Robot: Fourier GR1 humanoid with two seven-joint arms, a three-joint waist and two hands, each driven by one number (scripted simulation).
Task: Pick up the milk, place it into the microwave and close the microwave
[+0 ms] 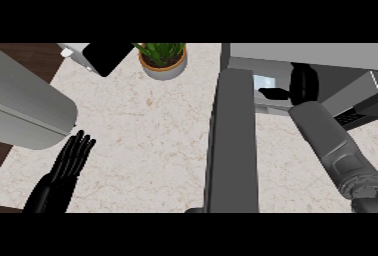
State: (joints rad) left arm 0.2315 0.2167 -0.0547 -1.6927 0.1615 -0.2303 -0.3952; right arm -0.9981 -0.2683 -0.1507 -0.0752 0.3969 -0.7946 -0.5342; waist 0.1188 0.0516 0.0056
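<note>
Black left hand [63, 172] rested, fingers [77, 147] released, at the bench's [148, 120] near left edge, leaving the right hand [303, 80], grasp impossible to tell, inside the far-right microwave [332, 54] beside the milk [263, 81], door [232, 140] open for loading.

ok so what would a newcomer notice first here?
The open microwave door, a dark slab running up the middle of the view. Right of it the right hand is inside the microwave, beside what is probably the milk, a pale box. The left hand lies open at lower left, with a potted plant at the top.
</note>
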